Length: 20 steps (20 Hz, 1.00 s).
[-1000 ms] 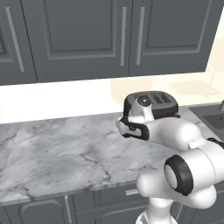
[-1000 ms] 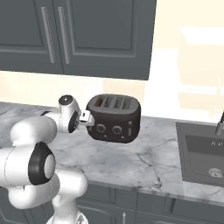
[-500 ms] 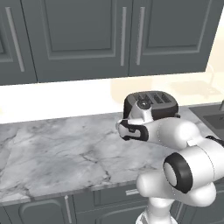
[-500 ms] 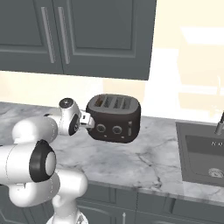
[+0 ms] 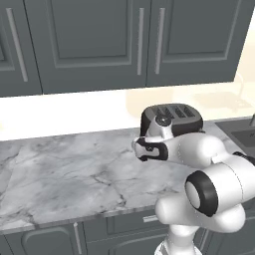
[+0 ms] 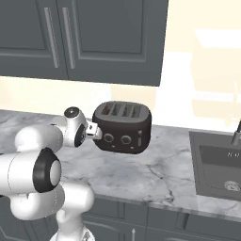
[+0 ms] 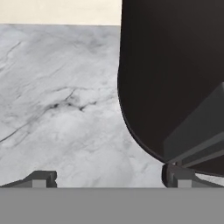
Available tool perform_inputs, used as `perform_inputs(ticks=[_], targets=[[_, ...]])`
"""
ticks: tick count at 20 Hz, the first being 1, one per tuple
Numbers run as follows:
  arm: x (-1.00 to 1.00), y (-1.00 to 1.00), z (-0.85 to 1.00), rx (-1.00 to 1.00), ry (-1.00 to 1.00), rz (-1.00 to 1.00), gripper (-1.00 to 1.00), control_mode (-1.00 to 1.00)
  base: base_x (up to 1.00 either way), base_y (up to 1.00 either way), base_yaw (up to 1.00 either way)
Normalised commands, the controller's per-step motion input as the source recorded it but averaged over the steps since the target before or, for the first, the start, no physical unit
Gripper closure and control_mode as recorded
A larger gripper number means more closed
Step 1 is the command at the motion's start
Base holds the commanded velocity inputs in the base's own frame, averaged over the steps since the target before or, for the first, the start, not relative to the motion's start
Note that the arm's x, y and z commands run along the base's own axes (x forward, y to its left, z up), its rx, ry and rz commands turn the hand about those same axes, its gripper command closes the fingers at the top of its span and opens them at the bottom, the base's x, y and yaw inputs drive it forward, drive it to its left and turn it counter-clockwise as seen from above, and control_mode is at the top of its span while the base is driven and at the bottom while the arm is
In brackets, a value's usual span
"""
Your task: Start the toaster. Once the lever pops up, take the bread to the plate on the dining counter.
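A: How far along?
B: Barely begun. The toaster [image 6: 123, 127] sits on the worktop [image 6: 155, 172], lever not yet pressed. The hand [image 7: 109, 177], wide open and empty, is beside its end.

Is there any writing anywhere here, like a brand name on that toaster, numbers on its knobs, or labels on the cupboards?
None can be read.
Toaster: its dark face carries two round knobs and a lever, with no brand name or numbers visible.
Wall cabinets: plain grey doors with bar handles, no labels.
Marble worktop: only grey veining, no marks.
Sink: no lettering visible.
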Motion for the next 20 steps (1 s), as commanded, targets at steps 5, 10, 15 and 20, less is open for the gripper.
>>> perform_inputs(ticks=[5, 10, 15, 20], targets=[[0.00, 0.00, -0.16, 0.00, 0.00, 0.00, -1.00, -1.00, 0.00, 0.00, 0.00], [0.00, 0.00, 0.00, 0.00, 0.00, 0.00, -1.00, -1.00, 0.00, 0.00, 0.00], [0.00, 0.00, 0.00, 0.00, 0.00, 0.00, -1.00, -1.00, 0.00, 0.00, 0.00], [-0.03, -0.11, 0.14, 0.00, 0.00, 0.00, -1.00, -1.00, 0.00, 0.00, 0.00]])
